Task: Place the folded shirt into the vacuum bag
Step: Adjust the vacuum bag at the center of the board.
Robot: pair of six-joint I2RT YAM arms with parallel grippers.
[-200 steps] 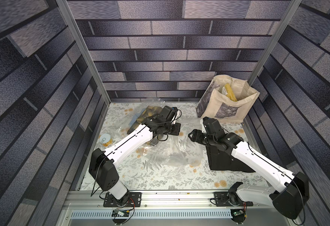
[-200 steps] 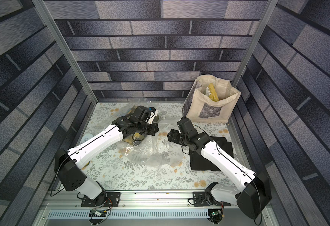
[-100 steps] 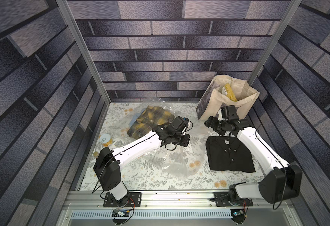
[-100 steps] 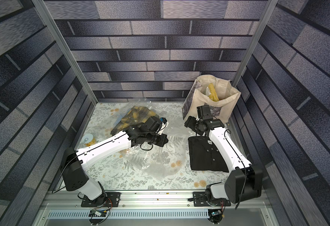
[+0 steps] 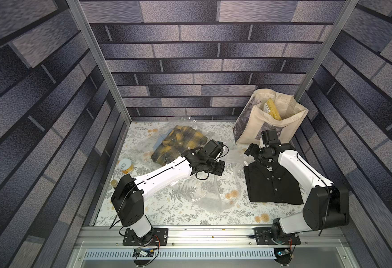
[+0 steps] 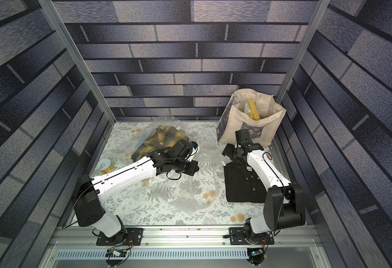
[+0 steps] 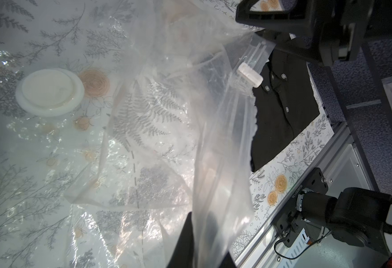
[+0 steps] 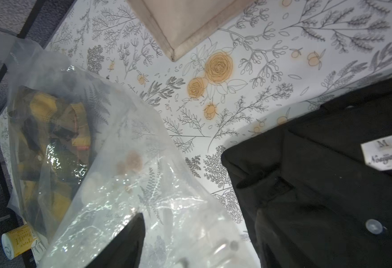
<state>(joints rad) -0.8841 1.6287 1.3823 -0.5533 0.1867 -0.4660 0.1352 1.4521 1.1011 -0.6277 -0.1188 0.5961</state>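
Pinching the large crinkly transparent plastic vacuum bag (image 5: 211, 195) in the left end effector (image 5: 221, 169), jaws nearly together on the film, holding its mouth raised off the floral-print surface (image 5: 167, 208). Hovering the right end effector (image 5: 249, 154), jaws standing wide and empty, over the bag's free mouth edge, beside the corner of the folded black button-up shirt (image 5: 271, 185), lying flat beside the mouth, not yet inside. Risking slick film slipping from the pinch and collapsing the opening; risking snagging the film edge with the collar; risking unfolding if lifting by the collar alone.
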